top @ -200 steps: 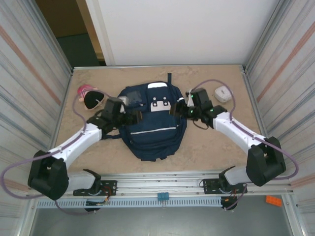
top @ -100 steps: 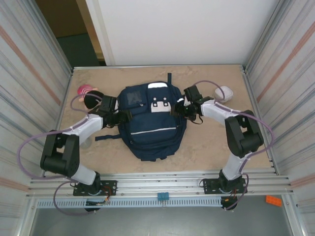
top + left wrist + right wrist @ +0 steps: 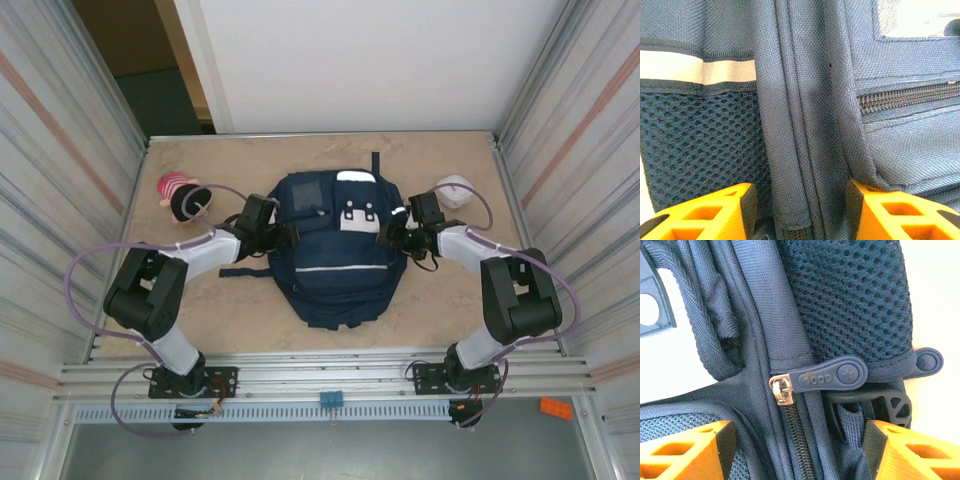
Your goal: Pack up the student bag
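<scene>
Since a second back the student bag [image 3: 335, 265] slid to the right on the table [image 3: 440, 310], and both arms folded their elbows up while the jaws narrowed. The bag lay flat mid-table, front up.

We had the left gripper [image 3: 275, 236] on the bag's left flank. Its wrist view [image 3: 801, 200] showed the fingers part-way apart, astride a side seam next to the mesh pocket. The right gripper [image 3: 392, 236] sat on the bag's right flank, its jaws [image 3: 800, 432] also apart, straddling the zip line just under the zip puller [image 3: 827, 375]. In both cases fabric filled the gap and we couldn't tell whether it was actually pinched.

Risks as we judged them:
- Uneven closing could drag the bag further right, toward the white object [image 3: 455, 190] just beyond its right shoulder.
- The jaws could catch only outer fabric or mesh, so the fold slips out on a lift.
- The right fingers could clip the strap buckle instead of the puller.
- The plush toy [image 3: 180, 195] sat well left of the bag, outside it, with nothing visibly packed.

The surface was a beige marbled top. Ribbed metal walls flanked the bag, with a white panel behind it.
</scene>
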Controlling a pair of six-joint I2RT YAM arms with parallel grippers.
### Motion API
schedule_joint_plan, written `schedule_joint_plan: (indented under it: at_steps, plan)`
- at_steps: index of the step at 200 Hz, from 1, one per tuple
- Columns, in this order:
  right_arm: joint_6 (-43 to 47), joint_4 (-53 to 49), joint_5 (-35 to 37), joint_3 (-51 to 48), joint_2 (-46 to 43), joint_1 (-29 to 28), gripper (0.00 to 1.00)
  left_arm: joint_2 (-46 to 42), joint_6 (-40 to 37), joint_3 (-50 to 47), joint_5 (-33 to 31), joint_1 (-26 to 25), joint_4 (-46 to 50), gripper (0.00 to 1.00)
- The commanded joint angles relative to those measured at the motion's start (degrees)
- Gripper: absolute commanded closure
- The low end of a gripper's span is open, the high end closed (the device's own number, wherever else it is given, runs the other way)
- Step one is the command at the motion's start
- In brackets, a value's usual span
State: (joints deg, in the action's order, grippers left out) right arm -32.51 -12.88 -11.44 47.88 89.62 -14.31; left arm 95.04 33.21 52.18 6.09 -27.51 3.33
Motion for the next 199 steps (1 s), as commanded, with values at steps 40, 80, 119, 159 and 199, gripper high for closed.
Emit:
schedule_joint_plan:
  at_steps: [40, 80, 119, 159, 199]
  plan:
    - [2.7, -7.7, 1.8, 0.2, -10.9, 0.1, 0.3, -12.4, -4.2, 1.2, -10.7, -0.6, 9.5, 0.26]
    - [8.3, -13.1, 8.7, 4.7, -27.9, 2.5, 0.14, -31.4, -16.0, -2.9, -27.2, 0.3, 10.8, 0.04]
    - [16.2, -5.9, 13.5, 0.1, -37.5, 8.7, 0.01, -45.0, -31.9, -19.5, -36.2, 1.9, -6.9, 0.01]
    - [23.7, 15.7, 6.1, -16.1, -38.4, 15.4, 0.01, -48.5, -36.7, -34.3, -36.4, 7.4, -20.8, 0.01]
    - [28.3, 35.3, 3.0, -27.3, -29.9, 17.7, 0.01, -45.3, -38.8, -43.6, -28.6, 11.9, -35.6, 0.01]
